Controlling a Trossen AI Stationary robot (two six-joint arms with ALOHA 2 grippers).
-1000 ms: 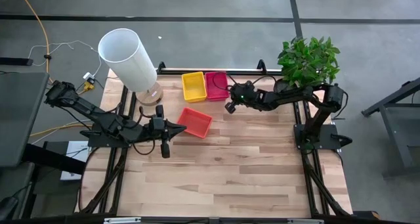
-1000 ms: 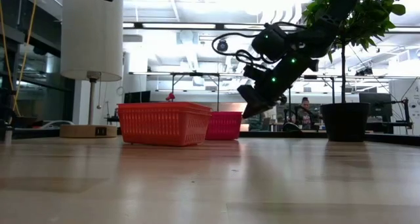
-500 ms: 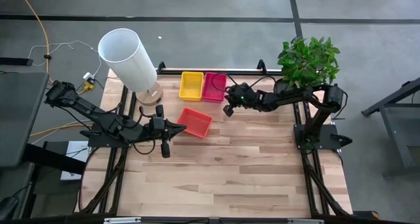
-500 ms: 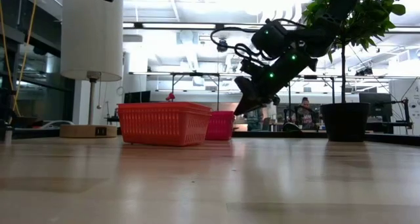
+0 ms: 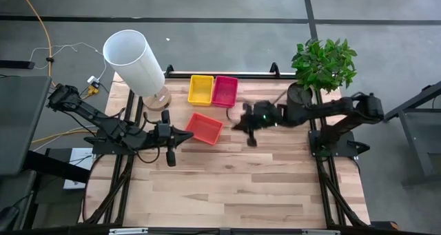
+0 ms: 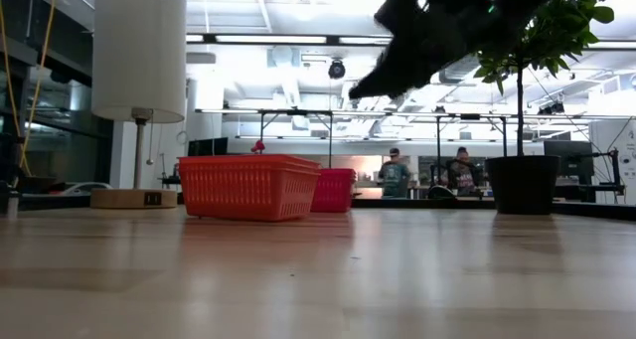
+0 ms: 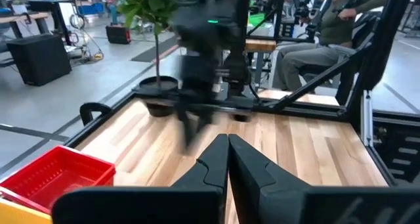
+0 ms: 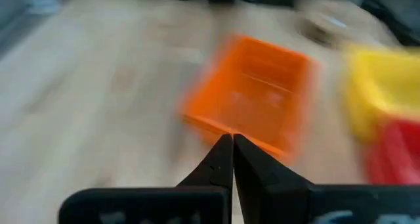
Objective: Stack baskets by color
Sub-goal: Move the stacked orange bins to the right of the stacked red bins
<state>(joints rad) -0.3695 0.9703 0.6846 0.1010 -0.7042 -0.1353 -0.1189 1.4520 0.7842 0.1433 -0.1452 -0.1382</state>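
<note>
Three baskets rest on their bases on the wooden table. A yellow basket (image 5: 201, 89) and a magenta-red basket (image 5: 225, 91) stand side by side at the far edge. An orange basket (image 5: 204, 127) sits nearer the middle and also shows in the right wrist view (image 8: 252, 99). My right gripper (image 5: 238, 124) is shut and empty. It hovers, blurred, to the right of the orange basket and a little way above the table (image 6: 360, 86). My left gripper (image 5: 187, 134) is shut and empty, held above the table by the orange basket's near left corner, pointing right (image 7: 228, 144).
A tall white cylinder lamp (image 5: 134, 59) stands at the far left corner. A potted plant (image 5: 322, 66) stands at the far right corner. Bare wood (image 5: 234, 187) fills the near half of the table. People sit in the room beyond the table.
My right gripper has left the magenta-red basket's near right corner. It has swung toward the near edge and risen, rolling and levelling out as it went, and has stayed shut. The magenta-red and yellow baskets have been nudged slightly toward the left and sit squarer.
</note>
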